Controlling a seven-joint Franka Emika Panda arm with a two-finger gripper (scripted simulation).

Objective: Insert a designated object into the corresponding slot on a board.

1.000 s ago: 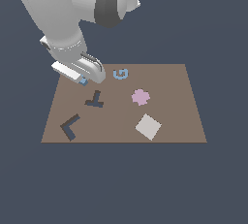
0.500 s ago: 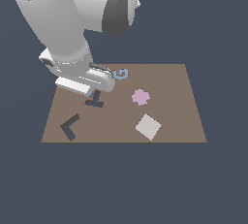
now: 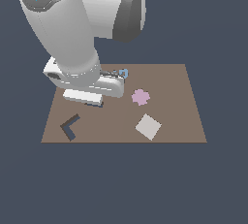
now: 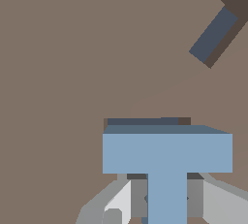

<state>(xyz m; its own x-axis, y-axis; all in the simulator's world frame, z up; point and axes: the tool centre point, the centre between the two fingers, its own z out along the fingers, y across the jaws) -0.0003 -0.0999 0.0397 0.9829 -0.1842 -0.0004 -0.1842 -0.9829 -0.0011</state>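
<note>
In the wrist view the light-blue T-shaped block fills the near part of the picture, with my gripper shut on its stem and a grey finger on either side. A dark strip of the T-shaped slot shows just past the block's crossbar; the block hangs right over it. In the exterior view my arm's hand sits low over the brown board and hides both the block and most of the slot.
A dark L-shaped recess lies near the board's front corner on the exterior view's left. A pink flower piece, a pale square piece and a light-blue G-shaped piece, half hidden by the arm, rest on the board.
The arm has carried the block from the board's far corner toward the T-shaped slot and lowered; the hand now covers the slot that showed before.
</note>
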